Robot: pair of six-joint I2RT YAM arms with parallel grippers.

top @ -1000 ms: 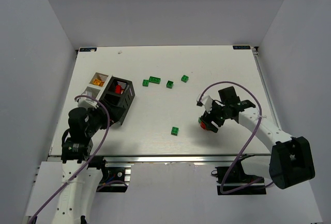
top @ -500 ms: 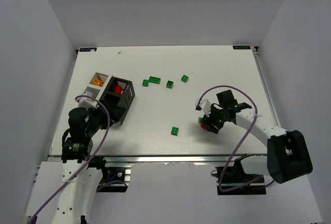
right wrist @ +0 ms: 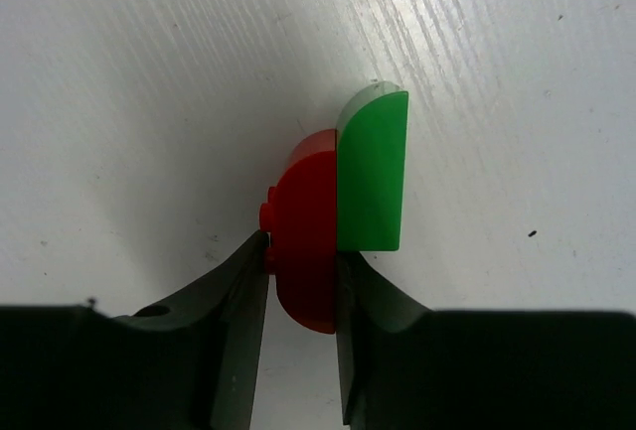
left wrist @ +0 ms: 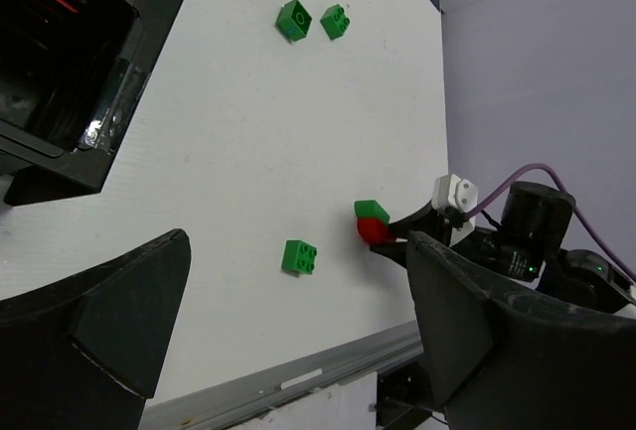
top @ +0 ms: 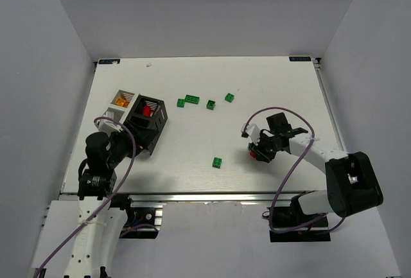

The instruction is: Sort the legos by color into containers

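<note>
- Top external: right gripper (top: 259, 153) is low over the bench (top: 276, 85), right of ctr and closer to the near edge than the far one. Jaws are clamped on a red lego (top: 259, 156).
- Lone green lego (top: 218, 162) lies left of that gripper, apart from it, toward the near edge.
- 4 other green pcs sit past mid-bench toward the far edge: long green lego (top: 192, 99), a small one (top: 180, 103) just beside its left end, then two singles (top: 210, 104) and (top: 229, 97) further right.
- Bins are clustered by the left edge, approx mid-depth: black slotted bin (top: 158, 121) w/ a binned red lego (top: 148, 109). White bin (top: 126, 93) on its far-left side holds orange legos (top: 118, 103). 2nd white bin (top: 110, 113) is nearer; contents not visible.
- Left gripper (top: 125, 144) sits just on the near side of the black slotted bin.
- Left wrist: its fingers (left wrist: 109, 321) are spread wide w/ nothing btw them. Lone green lego (left wrist: 299, 256) is on bare bench.
- Abutting green lego (left wrist: 370, 210) touches the red lego (left wrist: 372, 230) at the right gripper's tip.
- Right wrist: fingers (right wrist: 224, 331) press both sides of the red lego (right wrist: 303, 241). Abutting green lego (right wrist: 373, 177) is flush against its right side, outside the grip.
- Can't tell whether the red lego is lifted off the bench.
</note>
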